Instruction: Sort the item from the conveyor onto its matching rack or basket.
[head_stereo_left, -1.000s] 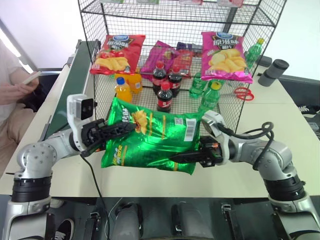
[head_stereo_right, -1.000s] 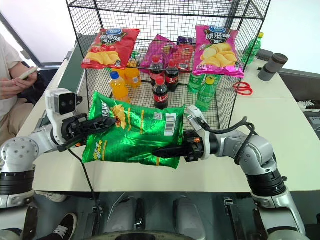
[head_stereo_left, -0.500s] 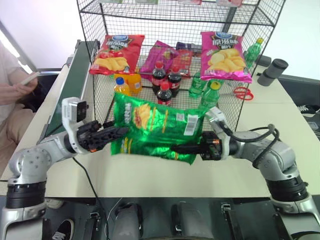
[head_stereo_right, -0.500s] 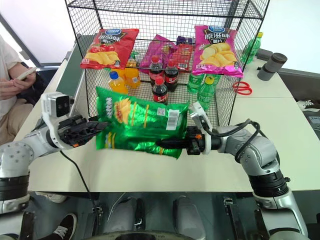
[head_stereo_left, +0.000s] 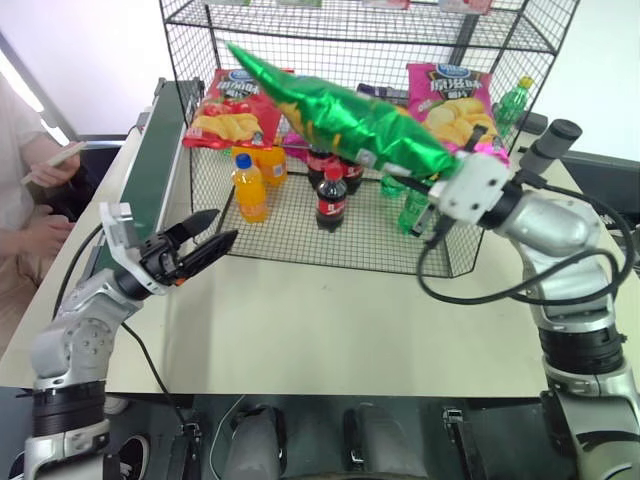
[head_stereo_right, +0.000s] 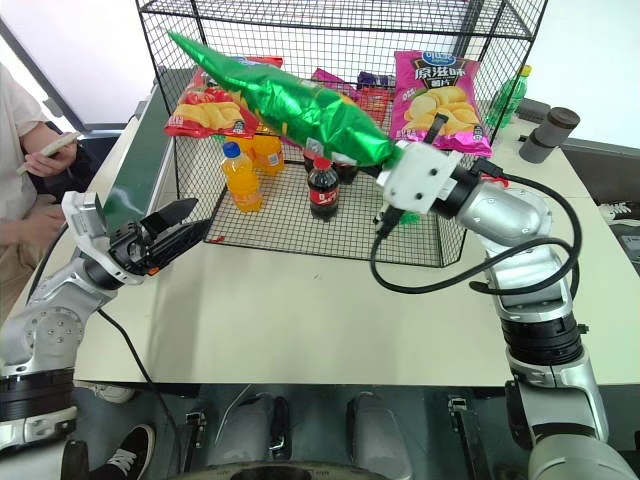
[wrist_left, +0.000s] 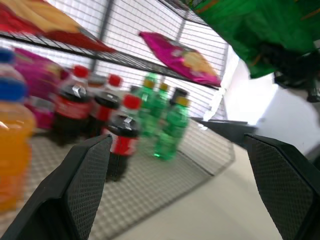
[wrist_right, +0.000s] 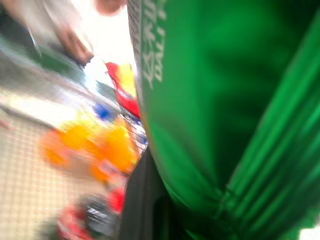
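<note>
Since 1 second ago, the left end effector has let go and hangs spread over the surface, while the right end effector, clenched on the green chip bag, has lifted it toward the rack. From the left wrist, its fingers stand wide before bottles; from the right wrist, the bag sits pinched, so 1 arm likely finishes shelving.

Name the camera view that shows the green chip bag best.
The left eye view: the whole green chip bag shows, raised before the rack. The right eye view matches. The right wrist view gives a blurred close-up; the left wrist view catches one corner.
</note>
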